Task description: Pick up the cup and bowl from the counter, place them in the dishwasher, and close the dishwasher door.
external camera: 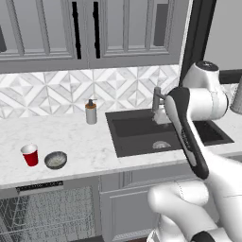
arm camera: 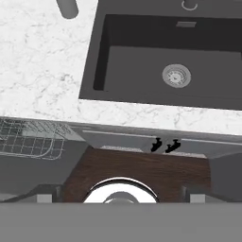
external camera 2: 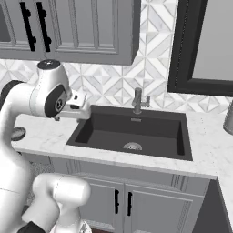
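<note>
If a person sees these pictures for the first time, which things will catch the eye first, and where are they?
The red cup stands out most, on the white counter at the left, with the grey bowl just to its right. Under them the dishwasher is open and its wire racks show. The dark sink is set into the counter to the right, behind the white arm.

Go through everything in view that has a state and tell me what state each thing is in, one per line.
cup: upright on the counter, empty
bowl: upright on the counter beside the cup, not yet loaded
dishwasher: open, wire rack showing
sink: empty, tap not running
upper cabinets: closed
</note>
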